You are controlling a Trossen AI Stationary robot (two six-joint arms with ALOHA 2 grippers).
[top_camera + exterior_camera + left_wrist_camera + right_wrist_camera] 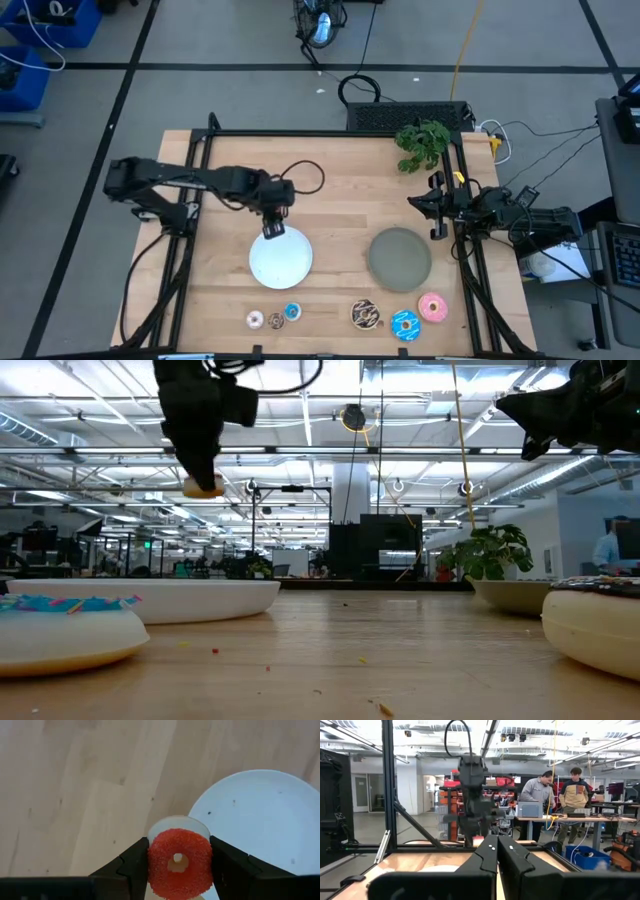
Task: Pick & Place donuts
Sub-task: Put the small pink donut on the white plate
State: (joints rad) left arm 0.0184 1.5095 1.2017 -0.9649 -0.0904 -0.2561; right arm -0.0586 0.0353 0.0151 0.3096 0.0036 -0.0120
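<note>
- Red donut (179,863), sugary grainy ring, is clamped between the left gripper (179,870) fingers in the left wrist view, at the rim of the smooth white plate (260,820).
- High view: left gripper (273,228) above the white plate (285,262) far edge; six donuts lie along the wooden table (330,210) near edge; matte grey plate (400,257).
- Low view: left gripper (203,482) held aloft.
- Right wrist view: right gripper (497,851) fingers pressed together, empty.

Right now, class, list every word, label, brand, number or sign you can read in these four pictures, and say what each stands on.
None can be read.
The small red sugared ring donut in the left gripper, the white round plate and the grey round plate carry no writing.
</note>
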